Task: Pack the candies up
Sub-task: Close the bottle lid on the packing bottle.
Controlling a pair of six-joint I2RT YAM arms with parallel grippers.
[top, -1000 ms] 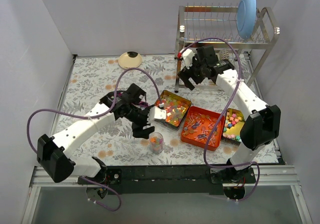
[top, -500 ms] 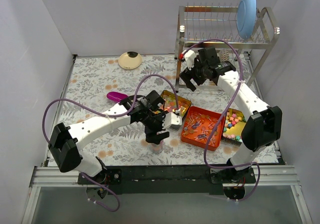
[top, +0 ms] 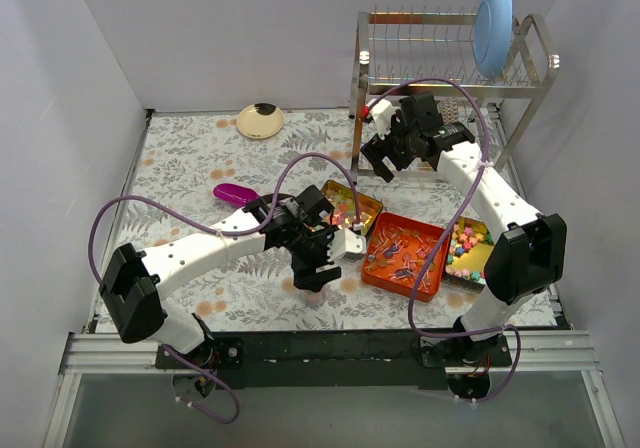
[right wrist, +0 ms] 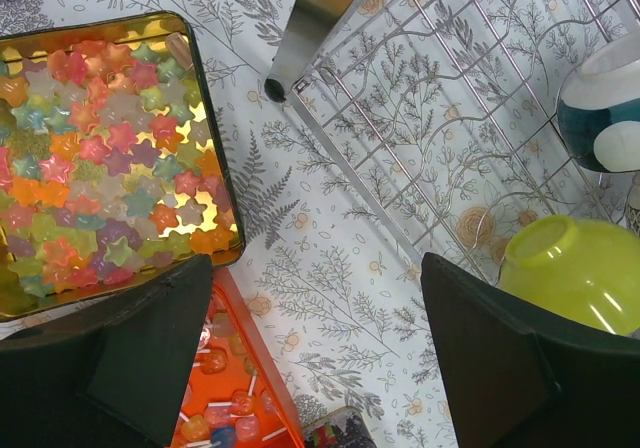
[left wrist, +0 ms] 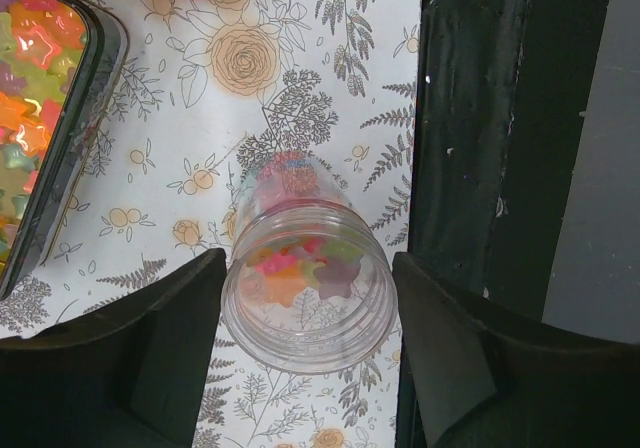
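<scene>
1. While the left end effector [left wrist: 308, 268] hangs low over the counter [top: 190, 158] near its front edge, any further descent should be kept plumb. The black base rail [left wrist: 470, 148] lies just beside the work, and a drift that way would foul a finger.
2. Dish rack [top: 440, 68]: the right end effector [right wrist: 315, 268] hovers by its foot, spread wide and holding nothing, well apart from the jar. It is judged to have no part in this step and is best kept off.
3. Containers: the star candies [right wrist: 100, 148] lie in a dark-walled tin [left wrist: 85, 138] near the jar. Wrapped sweets [top: 405, 248] fill the orange tray [top: 375, 276], and bead-like sweets [top: 462, 240] sit in the far-right tin [top: 478, 263]. The finger nearer the dark-walled tin needs clearance from its wall.
4. Clear plastic jar [left wrist: 305, 308]: it stands upright on the counter between the spread fingers [left wrist: 150, 358], each lying close against its rim, with no squeeze evident.
   - The step in hand is judged to be the grasp.
   - Close slowly and evenly, and take hold below the rim.
   - A thin wall of this kind is likely to flex or pop out under a hard pinch.
5. Jar contents [left wrist: 300, 268]: only a few star pieces cover the bottom, so packing is judged to be at an early stage. A jar this light may skid or tip if one finger arrives first, so centre before closing.
</scene>
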